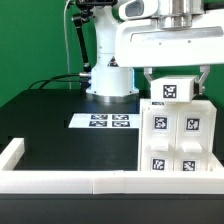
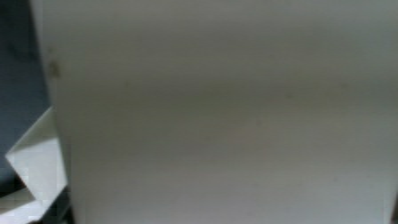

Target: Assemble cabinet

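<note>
Pincer (image 1: 177,80) sits astride the top of the cabinet (image 1: 180,138); it's clamped, not just around it. The cabinet stands near right on the bench (image 1: 50,115), against the white rim (image 1: 60,178). I'd keep the squeeze square and lift slowly, without tilting.

The black table top (image 1: 45,125) is lying open across the exterior view's left and middle, leaving broad room to pass; the thin flat white marker board (image 1: 105,122) is lying low there, hardly hindering; the rounded white robot base (image 1: 108,80) is blocking the far middle; the large white plastic cabinet box with square black-and-white tags (image 1: 180,140) is filling the exterior view's right, reaching close to the low white raised border (image 1: 60,182) fencing the near edge; the two-finger gripper (image 1: 176,84) is sitting over its top, closing that approach; in the wrist view a blurred pale surface (image 2: 231,110) is crowding almost everything, leaving one dark sliver.
</note>
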`<state>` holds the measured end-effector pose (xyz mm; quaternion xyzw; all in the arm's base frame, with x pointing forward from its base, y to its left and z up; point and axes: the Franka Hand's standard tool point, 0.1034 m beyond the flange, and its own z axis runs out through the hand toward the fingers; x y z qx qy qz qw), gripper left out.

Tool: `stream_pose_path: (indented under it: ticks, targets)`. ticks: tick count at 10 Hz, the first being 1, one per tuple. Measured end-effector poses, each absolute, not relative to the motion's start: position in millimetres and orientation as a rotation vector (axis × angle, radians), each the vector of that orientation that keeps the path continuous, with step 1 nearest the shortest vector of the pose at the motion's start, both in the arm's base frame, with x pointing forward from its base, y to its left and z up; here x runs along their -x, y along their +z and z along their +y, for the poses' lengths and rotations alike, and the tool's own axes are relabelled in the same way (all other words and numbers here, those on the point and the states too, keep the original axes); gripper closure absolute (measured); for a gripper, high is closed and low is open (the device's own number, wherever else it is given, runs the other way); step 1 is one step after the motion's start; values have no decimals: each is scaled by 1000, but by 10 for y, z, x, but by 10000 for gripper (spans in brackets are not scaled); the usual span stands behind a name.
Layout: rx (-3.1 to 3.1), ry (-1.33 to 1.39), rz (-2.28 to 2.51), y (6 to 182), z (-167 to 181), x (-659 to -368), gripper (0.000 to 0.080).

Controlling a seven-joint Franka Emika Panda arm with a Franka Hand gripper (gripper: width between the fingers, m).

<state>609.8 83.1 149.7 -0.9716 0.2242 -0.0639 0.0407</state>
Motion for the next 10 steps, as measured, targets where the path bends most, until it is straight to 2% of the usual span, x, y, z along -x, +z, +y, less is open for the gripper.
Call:
stream_pose_path:
  ticks: [10]
  targets:
    - [2397, -83, 1737, 1492, 867, -6120, 253]
